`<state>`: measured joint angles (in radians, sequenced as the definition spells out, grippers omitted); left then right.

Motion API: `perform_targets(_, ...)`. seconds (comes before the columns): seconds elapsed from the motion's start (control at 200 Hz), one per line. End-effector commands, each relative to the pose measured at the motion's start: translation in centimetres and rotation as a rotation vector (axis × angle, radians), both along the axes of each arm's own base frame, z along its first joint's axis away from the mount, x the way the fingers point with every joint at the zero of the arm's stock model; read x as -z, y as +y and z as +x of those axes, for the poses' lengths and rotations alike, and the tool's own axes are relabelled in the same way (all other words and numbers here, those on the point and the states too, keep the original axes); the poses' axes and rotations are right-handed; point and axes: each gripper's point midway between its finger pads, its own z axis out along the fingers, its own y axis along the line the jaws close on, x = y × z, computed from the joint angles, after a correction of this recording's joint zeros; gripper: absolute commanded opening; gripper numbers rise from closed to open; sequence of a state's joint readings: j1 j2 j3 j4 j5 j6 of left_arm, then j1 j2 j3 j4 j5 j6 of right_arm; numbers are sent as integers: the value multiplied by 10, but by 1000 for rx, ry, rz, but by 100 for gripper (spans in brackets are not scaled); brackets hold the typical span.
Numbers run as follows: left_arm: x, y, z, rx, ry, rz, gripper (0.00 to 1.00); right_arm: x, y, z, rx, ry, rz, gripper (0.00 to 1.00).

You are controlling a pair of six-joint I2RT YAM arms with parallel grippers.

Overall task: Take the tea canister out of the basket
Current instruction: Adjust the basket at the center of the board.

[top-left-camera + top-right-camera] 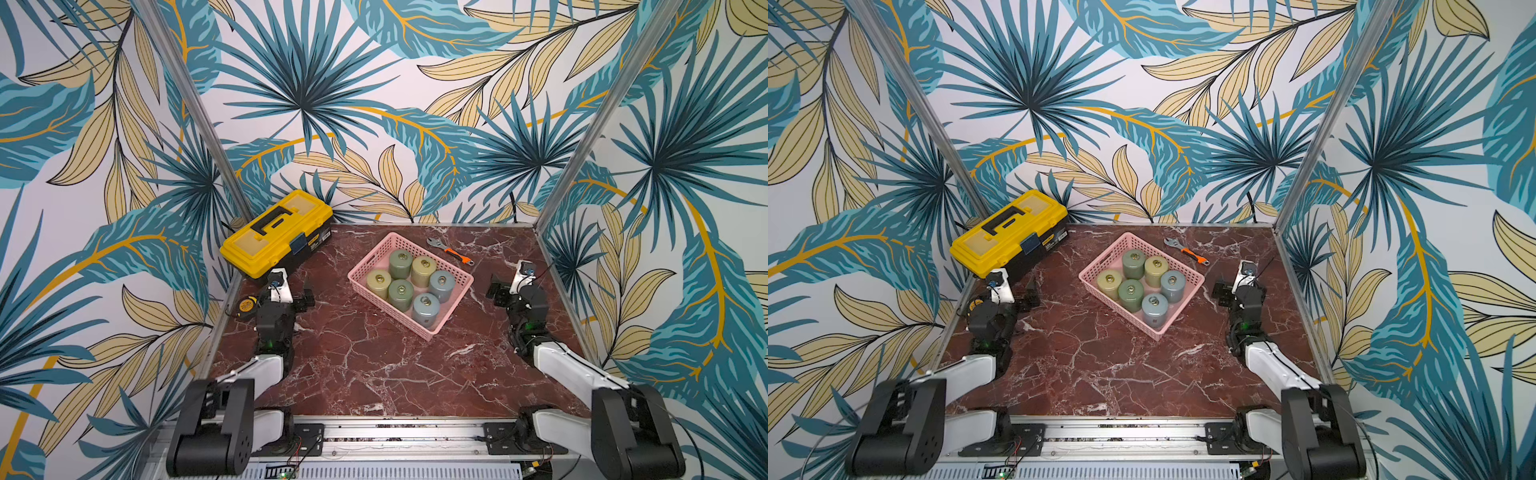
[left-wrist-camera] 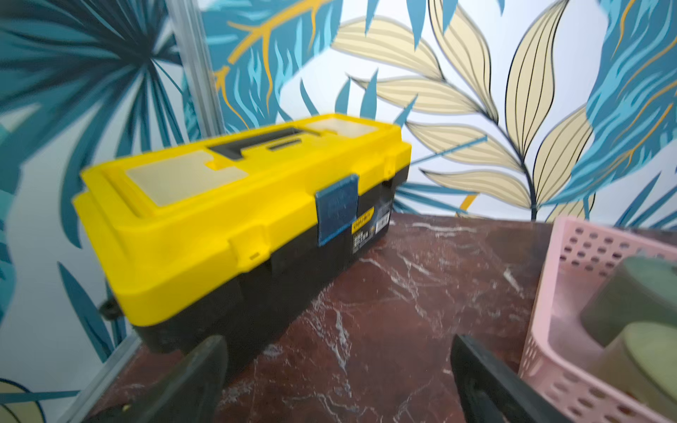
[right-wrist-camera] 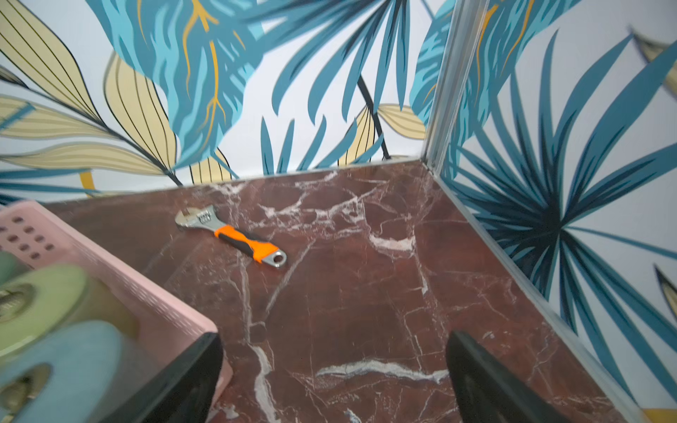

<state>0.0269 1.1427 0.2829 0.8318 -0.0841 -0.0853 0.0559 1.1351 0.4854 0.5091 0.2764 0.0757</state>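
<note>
Leaf-patterned wallpaper (image 1: 374, 104) is noted on the walls enclosing a red-brown marble tabletop (image 1: 374, 374). A pink perforated basket (image 1: 455, 305) is set on the far central part of the tabletop, at an angle to its edges. Six tea canisters (image 1: 401, 295) are stood upright inside the basket in two rows of three, packed closely together. Two are dark green, two yellow-green and two blue-grey, and a small metal fitting is seen at the centre of each lid. None has been lifted out. A yellow-and-black toolbox (image 1: 276, 232) is placed in the back left corner with its lid down and its blue latch facing the basket. An adjustable wrench (image 1: 451, 251) with an orange-and-black handle is laid flat behind the basket toward the right, apart from it. A yellow-and-black tape measure (image 1: 247, 305) is partly hidden at the left edge beside the left arm. The left gripper (image 2: 337, 381) is held low just in front of the toolbox and to the left of the basket, touching neither. Its jaws are spread wide with only bare marble between them. The right gripper (image 3: 335, 381) is held low to the right of the basket, near its corner but not touching it. Its jaws are likewise spread wide, and nothing is gripped.
</note>
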Motion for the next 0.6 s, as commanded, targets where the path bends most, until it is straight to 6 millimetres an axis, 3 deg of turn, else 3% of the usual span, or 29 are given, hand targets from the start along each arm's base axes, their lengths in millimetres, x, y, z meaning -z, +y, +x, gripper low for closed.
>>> perform_targets(0.0, -6, 15, -11, -104, 71, -158, 100, -1, 0, -19, 16, 122, 65, 99)
perform_targets(0.12, -16, 17, -25, -135, 104, -348, 100, -19, 11, -34, -31, 155, 148, 99)
perform_targets(0.255, -24, -16, -30, 43, 147, -424, 100, -31, 30, -46, -121, 213, 232, 99)
perform_targets(0.441, -31, -63, -30, 301, 216, -467, 100, -23, 75, -53, -330, 358, 377, 99)
perform_targets(0.596, -27, -87, -24, 388, 279, -458, 100, -5, 93, -50, -344, 453, 462, 99)
